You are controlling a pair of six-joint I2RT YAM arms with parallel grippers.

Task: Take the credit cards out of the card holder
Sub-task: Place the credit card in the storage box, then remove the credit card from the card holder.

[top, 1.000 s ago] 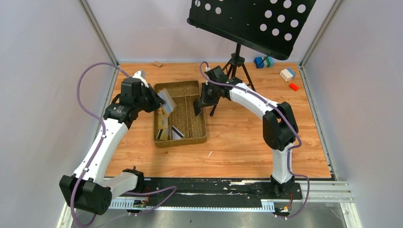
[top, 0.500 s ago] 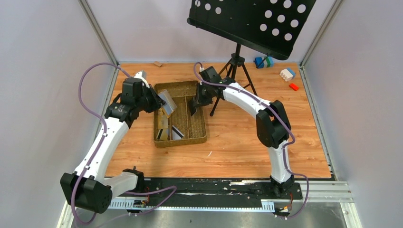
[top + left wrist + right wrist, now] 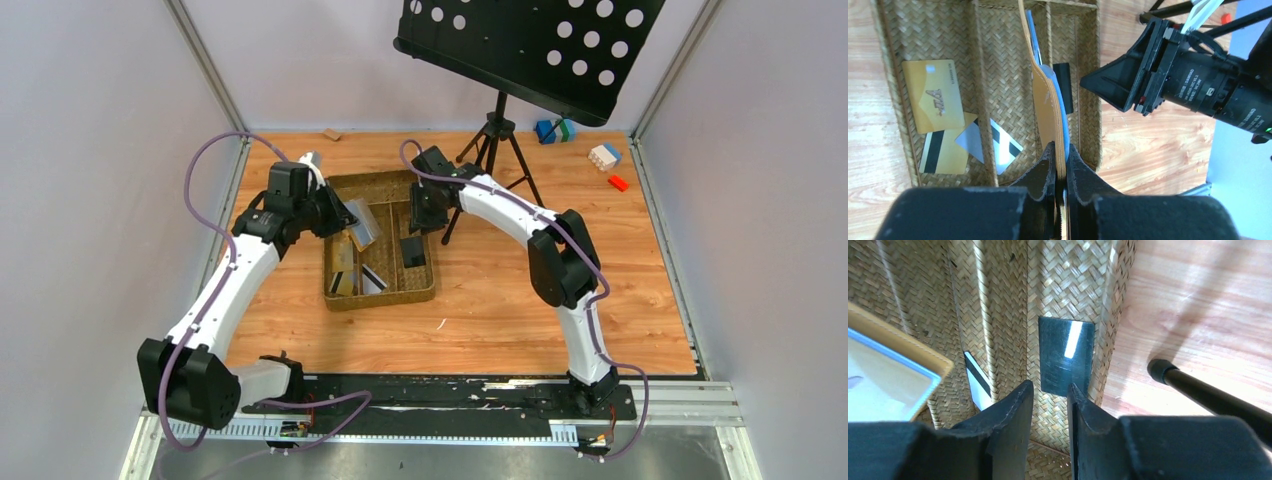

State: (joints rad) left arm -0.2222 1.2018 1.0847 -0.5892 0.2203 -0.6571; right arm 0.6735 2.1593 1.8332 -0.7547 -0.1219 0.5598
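Since card holder sits clamped edge-on in left gripper, long axis running straight out from its fingers above woven tray, probably a reach for right gripper: holder just to its left. Slightly parted, empty, pointing down; black card flat just ahead.

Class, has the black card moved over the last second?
Yes. The black card has left the right gripper and lies in the right compartment of the woven tray, nearer its near rim.
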